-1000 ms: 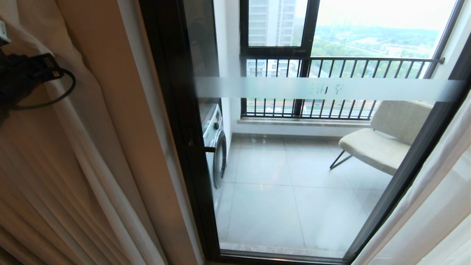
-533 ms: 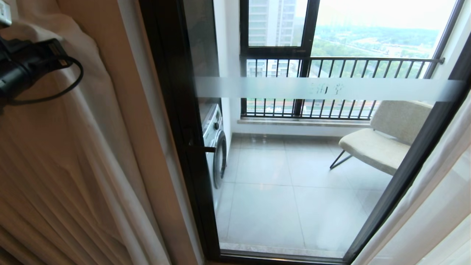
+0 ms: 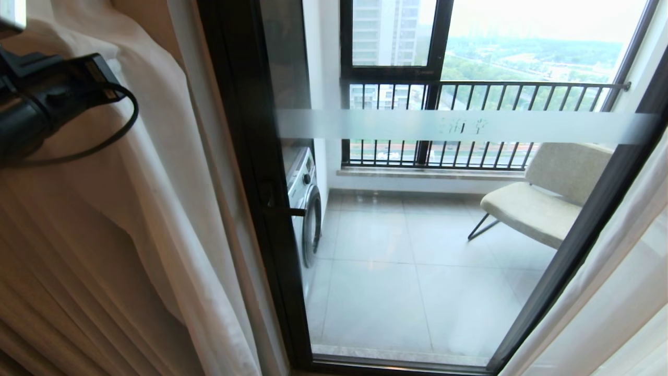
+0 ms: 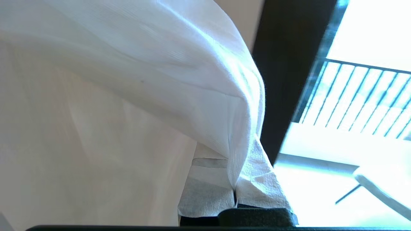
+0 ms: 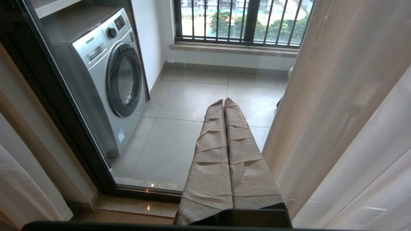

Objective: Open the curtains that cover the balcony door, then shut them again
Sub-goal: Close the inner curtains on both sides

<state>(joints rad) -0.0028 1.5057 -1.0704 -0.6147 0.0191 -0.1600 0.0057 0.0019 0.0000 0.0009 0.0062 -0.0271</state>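
Curtains (image 3: pixel 156 172) hang bunched at our left, their edge beside the black frame of the balcony door (image 3: pixel 417 235), whose glass stands uncovered. Our left gripper (image 4: pixel 236 195) pinches the white sheer; our right gripper (image 5: pixel 224 106), fingers pressed together, points at the glass.

The left end effector (image 4: pixel 236 195) is mostly buried in the white sheer curtain (image 4: pixel 135 80), so only the wrapped bases of its fingers (image 4: pixel 208 189) peek out. From the head, the left arm (image 3: pixel 47 99) is cut off by the picture's edge. The small characters on the door's frosted stripe (image 3: pixel 462 126) are too tiny to read. The chair (image 3: pixel 543 193) is partly hidden behind the black door frame (image 3: pixel 579 245). The washing machine (image 3: pixel 308 203) shows only a thin slice.
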